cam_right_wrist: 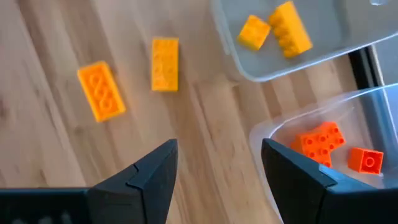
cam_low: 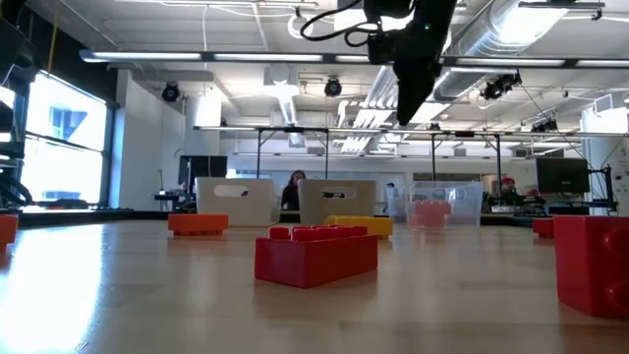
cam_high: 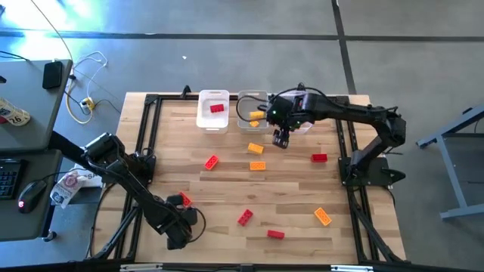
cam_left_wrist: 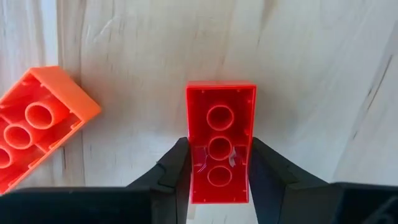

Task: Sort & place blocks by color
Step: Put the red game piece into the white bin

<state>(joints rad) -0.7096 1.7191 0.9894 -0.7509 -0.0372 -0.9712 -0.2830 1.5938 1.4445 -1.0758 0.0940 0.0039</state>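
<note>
High view showed the left pincer (cam_high: 178,240) low at the surface's (cam_high: 295,189) near edge, the right pincer (cam_high: 281,139) raised beside the bins. Left wrist view showed it clamped on a red block (cam_left_wrist: 220,151), seemingly to lift it. Right wrist view showed fingers apart, empty, above two yellow-orange blocks (cam_right_wrist: 165,64)

Two dark jointed arms; black wedge-shaped jaws; black looping cables.
</note>
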